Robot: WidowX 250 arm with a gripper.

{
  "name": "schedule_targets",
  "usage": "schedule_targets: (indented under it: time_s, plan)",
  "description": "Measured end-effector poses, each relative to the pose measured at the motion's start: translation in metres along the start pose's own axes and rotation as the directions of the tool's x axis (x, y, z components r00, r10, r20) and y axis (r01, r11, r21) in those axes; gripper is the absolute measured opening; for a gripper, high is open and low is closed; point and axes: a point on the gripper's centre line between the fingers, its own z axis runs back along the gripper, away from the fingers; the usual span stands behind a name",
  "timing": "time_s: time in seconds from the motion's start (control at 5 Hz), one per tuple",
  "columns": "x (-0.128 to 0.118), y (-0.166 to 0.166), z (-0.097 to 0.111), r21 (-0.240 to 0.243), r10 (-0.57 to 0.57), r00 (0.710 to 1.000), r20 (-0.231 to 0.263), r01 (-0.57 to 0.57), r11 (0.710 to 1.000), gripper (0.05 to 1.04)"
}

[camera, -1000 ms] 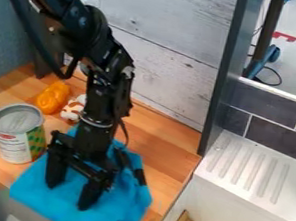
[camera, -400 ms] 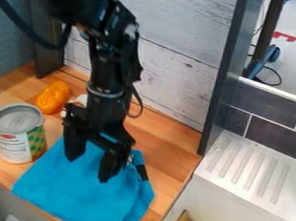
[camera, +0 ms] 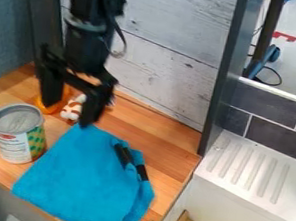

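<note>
Black gripper [camera: 67, 114] of mine is hanging past the back corner of the blue cloth [camera: 86, 178], and its 2 fingers are standing wide apart with nothing between them. Over the last 2 frames, I am lifting it up and pulling it back from over the cloth. So I am not holding the cloth: it is lying loose on the wood counter [camera: 163, 147], and much more of its top is showing. Its front edge is staying almost where it was.

The cloth is looking soft and a bit fuzzy, like a towel. It is making a lopsided 4-sided shape, smooth in the middle and bunching into small folds on its right side. There, 2 dark strips [camera: 142, 172] are poking up among the folds.

Just left of the cloth, a round can [camera: 17, 133] is standing upright, with a dull gray lid and a white and green side. Behind the cloth, near my fingers, a lumpy, shiny orange toy [camera: 55, 108] and a small brown and white thing [camera: 74, 108] are sitting close together. Farther behind the cloth, pale boards [camera: 168, 69] with gray streaks are making a wall. Well to the right of the cloth, a hard white drain board [camera: 245, 169] is showing long, straight ridges.
</note>
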Motion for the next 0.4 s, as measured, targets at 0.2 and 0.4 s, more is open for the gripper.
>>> schedule_targets:
  time_s: [0.2,0.4]
  plan:
    - [-0.005,0.029,0.019,-0.023,0.052,0.997,0.061,-0.051,0.998,1.001]
    - [-0.011,0.040,0.025,-0.037,0.042,0.998,0.052,-0.040,0.999,1.001]
